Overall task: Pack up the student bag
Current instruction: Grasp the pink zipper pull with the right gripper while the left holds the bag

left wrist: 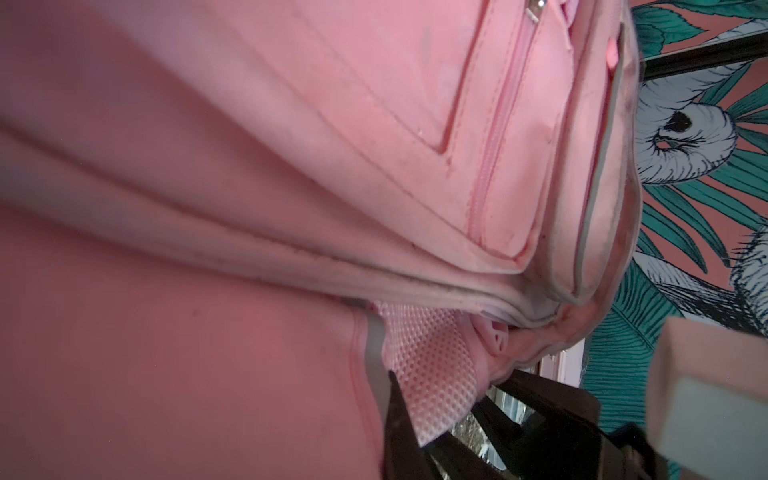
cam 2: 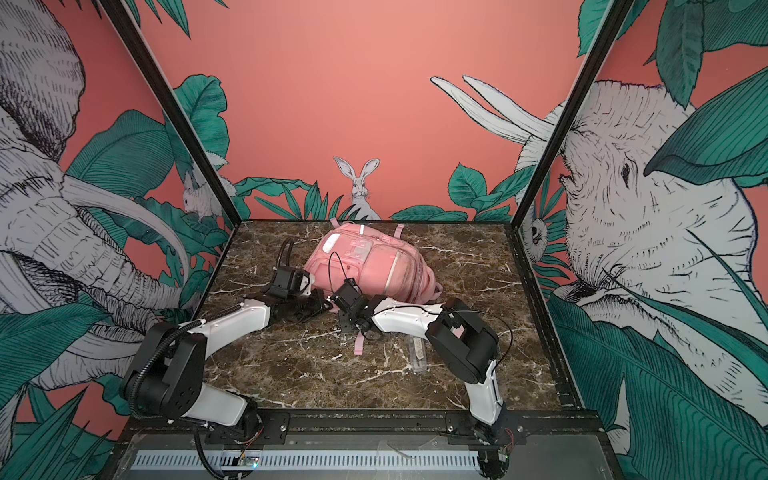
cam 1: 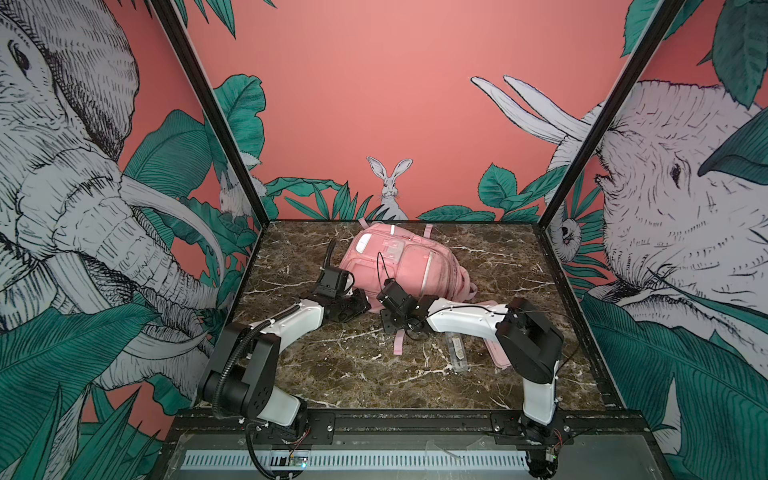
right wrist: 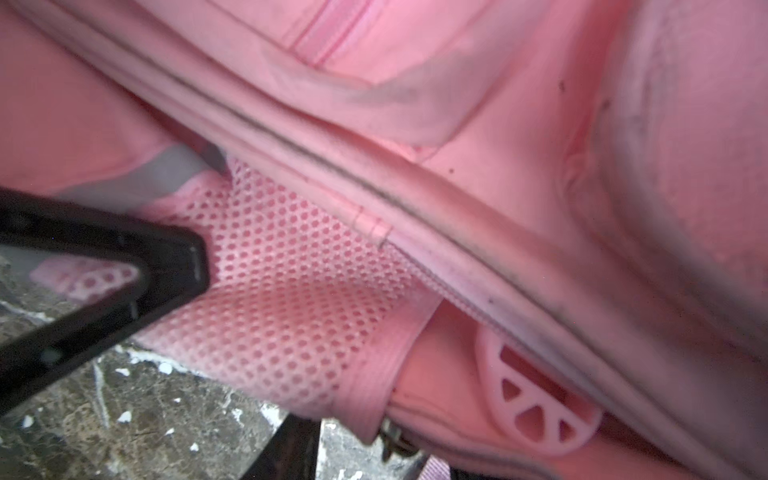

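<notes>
The student bag (cam 1: 409, 262) (cam 2: 372, 262), a pink backpack with silver strips, lies on the marble table (cam 1: 340, 374) in both top views. My left gripper (cam 1: 360, 305) (cam 2: 321, 305) is at its near lower corner, shut on the bag's mesh side pocket (left wrist: 428, 357) (right wrist: 291, 299). In the right wrist view one of its black fingers (right wrist: 174, 266) pinches that mesh. My right gripper (cam 1: 384, 312) (cam 2: 341, 315) sits just beside it, jaws apart under the bag's lower edge near a pink slice-shaped zip pull (right wrist: 536, 407). Nothing is held in it.
A clear slim case (cam 1: 457, 351) lies on the table under the right forearm. A flat pink pencil case (cam 1: 498, 355) is partly hidden by the right elbow. A loose pink strap (cam 1: 399, 343) trails toward the front. Printed walls close off three sides.
</notes>
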You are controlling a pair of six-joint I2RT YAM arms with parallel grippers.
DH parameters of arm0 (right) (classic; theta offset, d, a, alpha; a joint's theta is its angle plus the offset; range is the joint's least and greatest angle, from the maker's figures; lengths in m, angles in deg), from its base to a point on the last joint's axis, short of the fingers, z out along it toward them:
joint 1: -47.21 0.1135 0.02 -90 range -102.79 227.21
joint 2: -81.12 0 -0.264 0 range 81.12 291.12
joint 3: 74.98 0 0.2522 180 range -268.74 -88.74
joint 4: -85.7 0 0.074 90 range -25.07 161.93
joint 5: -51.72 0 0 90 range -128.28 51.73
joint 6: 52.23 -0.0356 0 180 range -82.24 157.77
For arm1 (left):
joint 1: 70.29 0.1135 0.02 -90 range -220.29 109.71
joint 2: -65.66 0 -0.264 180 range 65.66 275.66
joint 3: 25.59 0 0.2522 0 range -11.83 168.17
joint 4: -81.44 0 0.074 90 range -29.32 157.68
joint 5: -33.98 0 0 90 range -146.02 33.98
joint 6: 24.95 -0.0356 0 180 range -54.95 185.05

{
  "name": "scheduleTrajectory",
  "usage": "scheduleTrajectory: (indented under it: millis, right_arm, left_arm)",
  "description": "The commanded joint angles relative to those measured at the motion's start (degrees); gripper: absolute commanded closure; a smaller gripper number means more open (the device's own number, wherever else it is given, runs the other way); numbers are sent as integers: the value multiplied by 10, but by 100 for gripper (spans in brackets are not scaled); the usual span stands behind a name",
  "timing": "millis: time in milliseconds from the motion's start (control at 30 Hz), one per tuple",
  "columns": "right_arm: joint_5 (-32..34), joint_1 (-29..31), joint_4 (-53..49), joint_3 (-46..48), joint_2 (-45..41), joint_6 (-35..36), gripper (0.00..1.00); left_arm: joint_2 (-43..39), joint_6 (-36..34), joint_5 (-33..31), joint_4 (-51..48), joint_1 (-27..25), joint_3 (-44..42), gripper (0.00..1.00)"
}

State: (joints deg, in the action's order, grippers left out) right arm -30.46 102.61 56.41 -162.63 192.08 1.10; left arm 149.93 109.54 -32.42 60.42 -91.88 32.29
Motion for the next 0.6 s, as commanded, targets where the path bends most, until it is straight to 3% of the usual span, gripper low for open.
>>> scheduleTrajectory:
  millis: [0, 433, 567]
  right_arm:
    - [51, -8, -11, -9, 11, 18, 61]
    - [25, -6, 26, 14, -16, 39, 94]
    - [16, -5, 32, 29, -35, 46, 100]
  left_arm:
    - [-28, -10, 14, 9, 2, 16, 100]
    - [-18, -14, 11, 7, 1, 19, 100]
    - [-12, -23, 2, 0, 2, 25, 100]
